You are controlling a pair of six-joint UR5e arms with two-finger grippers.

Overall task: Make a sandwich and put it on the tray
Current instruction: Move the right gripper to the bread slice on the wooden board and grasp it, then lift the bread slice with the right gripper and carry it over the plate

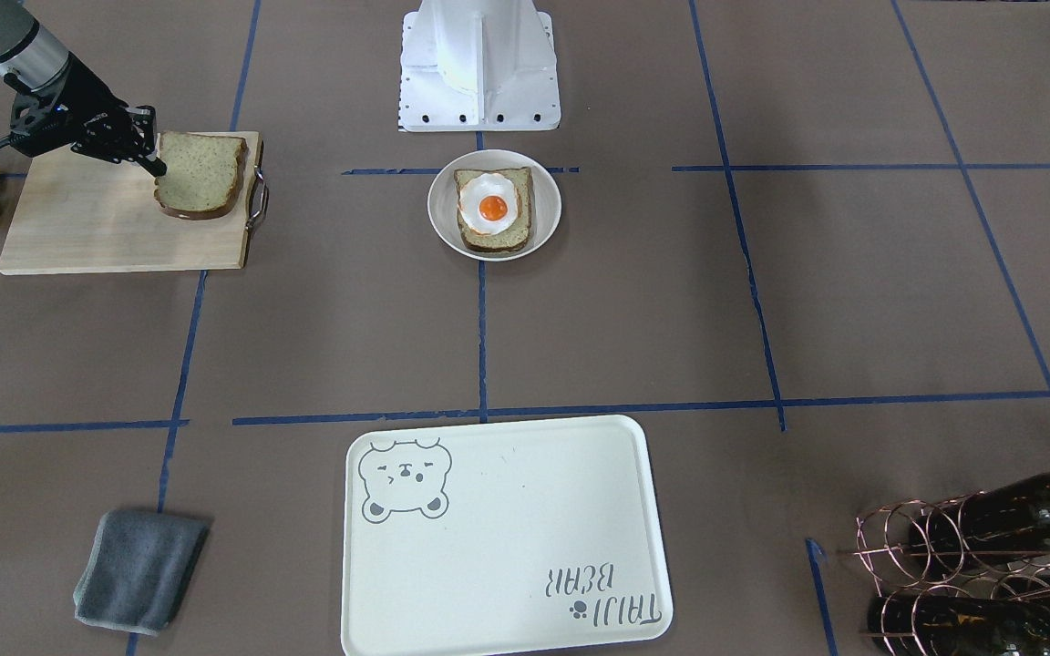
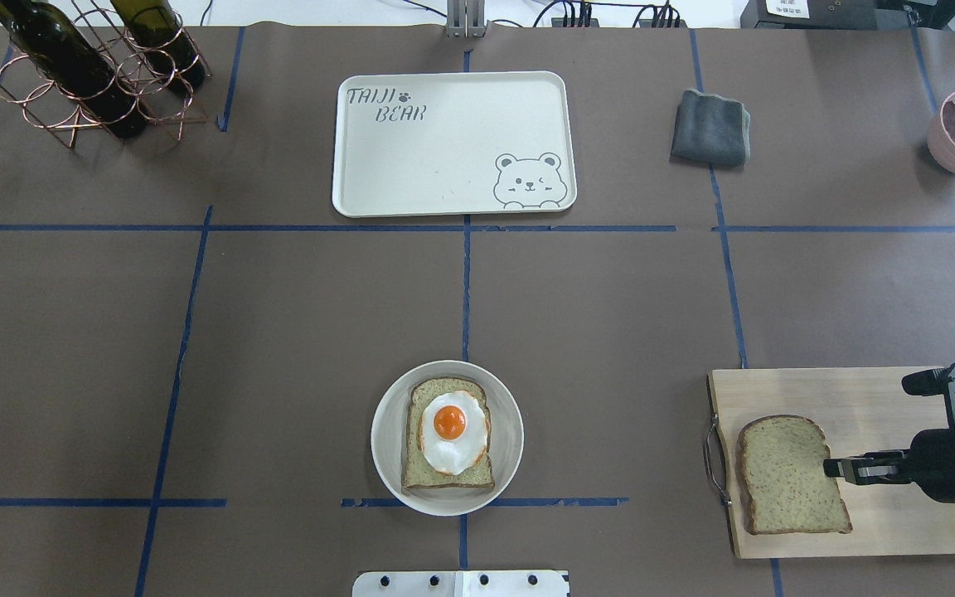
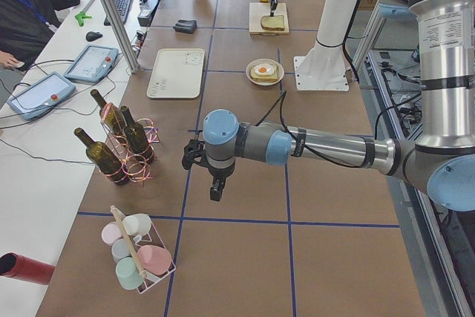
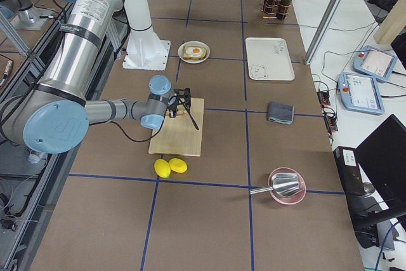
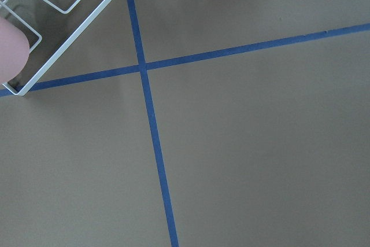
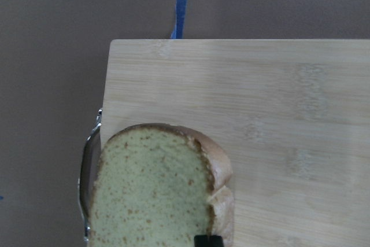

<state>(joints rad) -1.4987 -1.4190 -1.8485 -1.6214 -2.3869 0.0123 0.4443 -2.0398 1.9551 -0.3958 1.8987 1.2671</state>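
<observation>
Tray [image 1: 507, 547] lies nearest, well apart from the food. Farther back, one bread slice [image 1: 493, 242] topped with the egg [image 1: 491, 208] sits in the bowl [image 1: 437, 205]. Second slice [image 2: 784, 481] lies on the cutting board [image 2: 859, 398], right gripper [image 2: 831, 468] at its edge; whether it grips, I cannot tell

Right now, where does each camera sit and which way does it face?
Front-facing: across the table, facing the base; right gripper at the bread on the board.
Overhead: above the table, looking down on it; right gripper shows.
Exterior left: table's left end, looking along it; left arm near, left gripper above the table.
Exterior right: table's right end; right arm near.
Left wrist: looks down on tape lines; no fingers show.
Right wrist: looks down on the bread; one fingertip shows.
Shared: front-facing and overhead both show bowl and egg.
</observation>
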